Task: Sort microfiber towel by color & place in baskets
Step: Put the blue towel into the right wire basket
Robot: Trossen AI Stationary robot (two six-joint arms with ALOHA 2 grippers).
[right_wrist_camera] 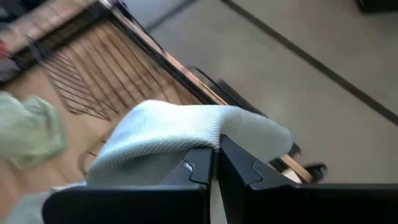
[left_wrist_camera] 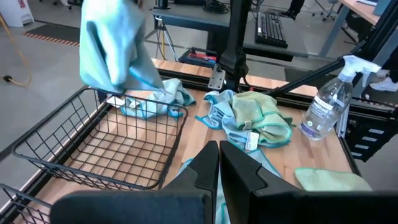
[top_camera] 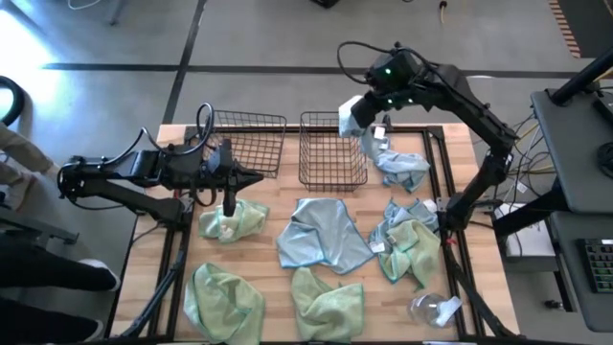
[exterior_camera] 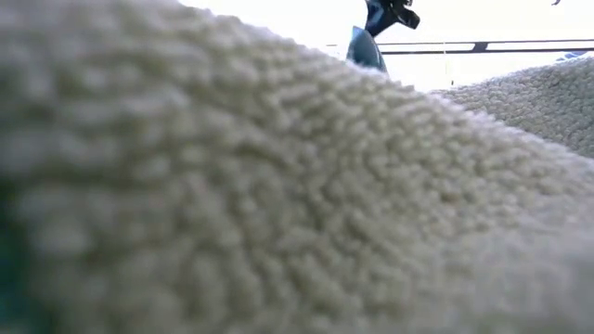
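Right hand [top_camera: 367, 123] is clamped on a blue towel [top_camera: 375, 144]; in its wrist view the fingers meet with the cloth pinched between them. I have it raised at the far right corner of the right basket [top_camera: 332, 149], and the towel hangs from the grip with its tail clear of a second blue towel [top_camera: 402, 169] on the counter [top_camera: 273, 283] just beside that basket; I judge it is held high so the cloth clears the wire wall before going in.

Left hand [top_camera: 230, 203] points out sideways over a green towel [top_camera: 233, 219] near the left basket [top_camera: 244, 144]; its fingers sit together in its wrist view, empty, so I read it as waiting its turn on the greens.

Nearest me on the counter lie two green towels [top_camera: 223, 299] [top_camera: 328, 300] and a clear spray bottle [top_camera: 433, 309] at the right corner; the low camera is smothered by a pale towel [exterior_camera: 232, 204] pressed close against it.

Mid-counter, a large blue towel [top_camera: 321, 233] lies spread flat; to its right a green and a blue one sit tangled in a heap [top_camera: 410, 240].

Farther back both baskets stand side by side, and I see nothing in either; sorting looks barely begun, with blue apparently bound for the right one.
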